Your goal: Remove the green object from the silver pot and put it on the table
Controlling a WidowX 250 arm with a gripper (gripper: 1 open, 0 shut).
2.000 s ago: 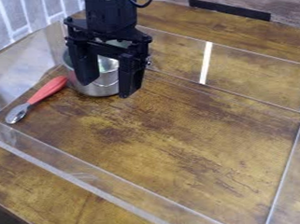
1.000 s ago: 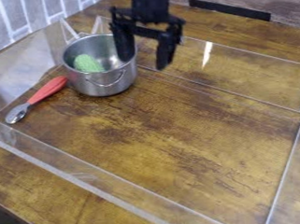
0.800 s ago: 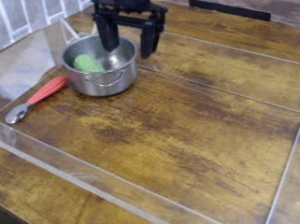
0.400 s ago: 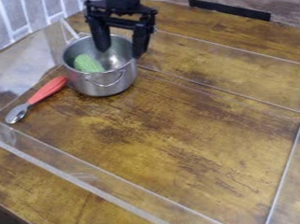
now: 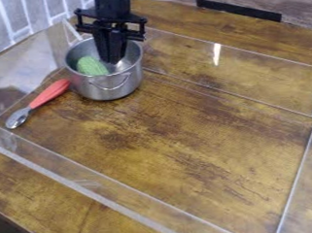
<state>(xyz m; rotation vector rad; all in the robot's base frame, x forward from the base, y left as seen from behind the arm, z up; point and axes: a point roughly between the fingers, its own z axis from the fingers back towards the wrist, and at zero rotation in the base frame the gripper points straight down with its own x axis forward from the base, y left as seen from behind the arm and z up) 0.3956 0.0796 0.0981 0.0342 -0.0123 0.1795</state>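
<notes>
The end effector (image 5: 114, 58) is drawn in narrow, its dark fingers close together and pointing down into the mouth of the silver pot (image 5: 108, 84). Whether anything is pinched between the fingertips cannot be told at this size. The black robot arm (image 5: 111, 4) enters from the top edge of the view and comes down over the rear part of the pot, its wrist close to upright, with the wider dark body of the hand spreading to either side above the rim (the fingers look slim beneath it).

Inside the pot lies the green object (image 5: 91, 66), a small light-green lump toward the left side of the interior as the camera sees it. It is just beside the fingertips; whether they touch it is unclear. The pot stands upright on the worktop (image 5: 199, 136), its shiny wall facing the camera.

Just beside the pot, on its left in the view, lies a utensil (image 5: 49, 92) with a red handle (its metal end points toward the near left). The worktop is dark brown with a wood grain, and clear border walls (image 5: 90, 192) run along its sides. The pot is near the far left corner of the bordered area.
</notes>
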